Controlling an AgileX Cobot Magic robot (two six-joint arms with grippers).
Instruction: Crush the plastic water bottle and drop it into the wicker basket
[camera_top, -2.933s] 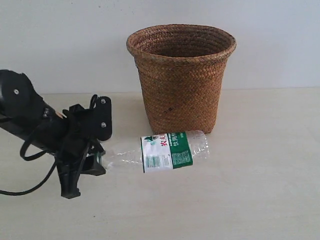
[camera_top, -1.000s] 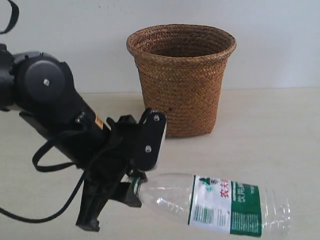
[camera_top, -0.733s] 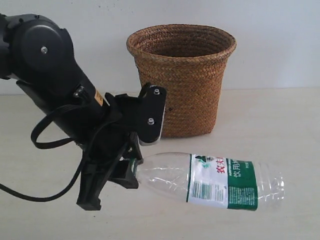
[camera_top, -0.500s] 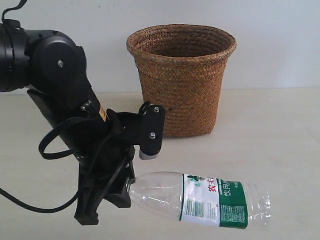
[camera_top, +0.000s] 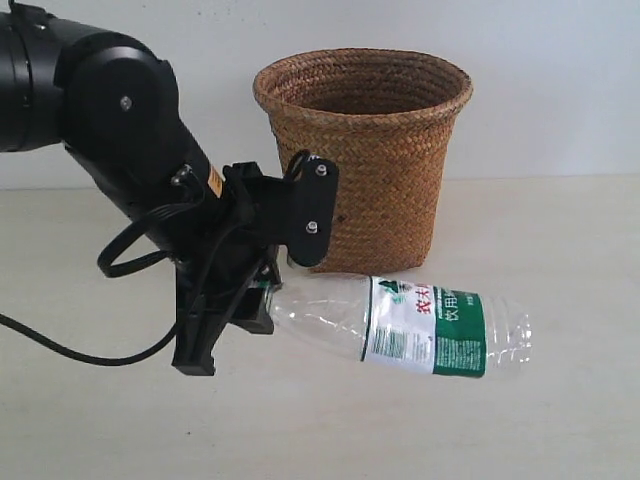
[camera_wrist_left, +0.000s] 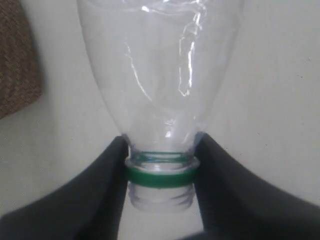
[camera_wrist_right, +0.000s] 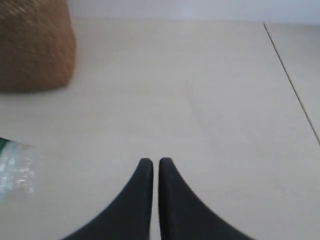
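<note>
Left end effector (camera_wrist_left: 161, 155) closed round the neck of the plastic water bottle (camera_top: 420, 325), right beside the green ring — bottle carried nearly level, seemingly clear of the worktop (camera_top: 560, 250), in front of the wicker basket (camera_top: 362, 160) and below its rim, not yet crushed. Right end effector (camera_wrist_right: 150, 165) pinched together on nothing. Probably feather-light, thin-walled and slick, quick to buckle mid-body — so keep off the labelled middle and carry by the stiff neck.
</note>
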